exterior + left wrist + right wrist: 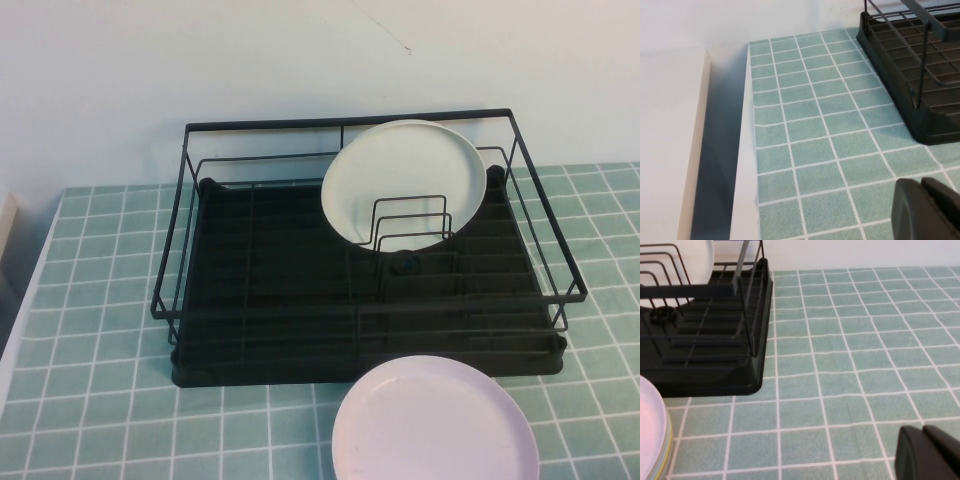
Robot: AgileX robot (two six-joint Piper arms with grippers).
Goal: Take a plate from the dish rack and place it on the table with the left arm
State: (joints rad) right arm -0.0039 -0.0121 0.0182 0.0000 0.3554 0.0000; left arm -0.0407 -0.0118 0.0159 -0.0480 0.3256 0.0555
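My left tool (925, 200) hangs low over the counter (805, 150), just off a front corner of the dish rack (910, 95) and near the counter's pale side edge. Its fingers are pressed together with nothing between them. My right tool (926, 446) is in the same state, closed and empty, low over bare tiles off the rack's other front corner. Neither arm shows in the high view.

The plate (435, 425), pale pink, lies flat at the bottom centre of the high view, just in front of the rack's base and outside it. From my right wrist it seems to rest on one or two other plates, since pale edges show under its rim (662, 440).

Inside the rack, in the upper right, only a cream-white plate (400, 170) stands, leaning upright among the wire dividers (410, 197).

I judge the pink plate to be light, stiff, matte plastic that is unlikely to break but slick enough to skate across the tiles if pushed. The raised rim is the only place to take hold of it, with one finger over and one under, and lying flat it offers little room underneath.
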